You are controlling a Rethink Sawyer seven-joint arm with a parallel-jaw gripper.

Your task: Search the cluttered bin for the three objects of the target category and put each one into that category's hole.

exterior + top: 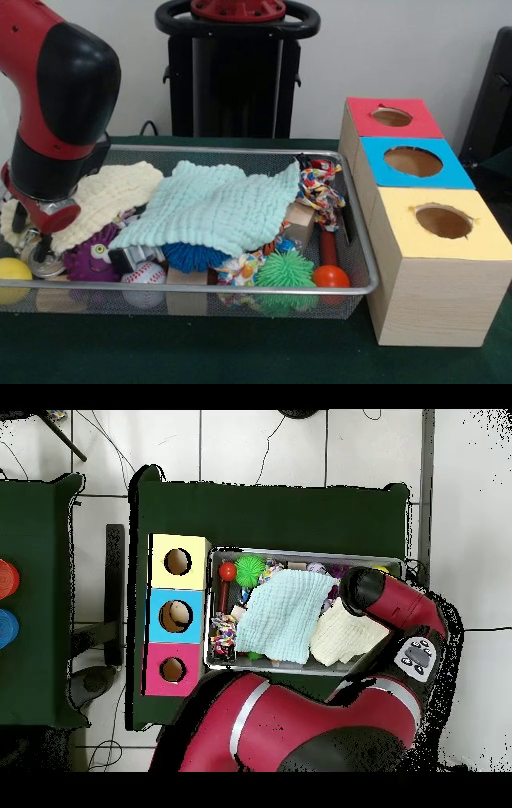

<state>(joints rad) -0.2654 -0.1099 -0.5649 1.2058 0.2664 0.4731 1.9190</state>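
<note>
A wire mesh bin [240,150] holds a heap of toys. A pale green cloth [216,208] and a cream cloth [104,196] cover much of the heap. Along the front lie a blue spiky ball [192,256], a green spiky ball [286,270], a baseball [144,280], a purple furry toy [92,258], a yellow ball [12,272] and an orange-red ball [330,277]. My gripper [38,250] reaches down into the bin's left end beside the cream cloth, mostly hidden by the wrist. From overhead the arm [385,599] covers that end of the bin [300,552].
Three boxes with round holes stand right of the bin: red [392,117], blue [413,161], yellow [443,221]. A colourful rope toy [320,188], wooden blocks [300,224] and a red handle [328,244] lie at the bin's right end.
</note>
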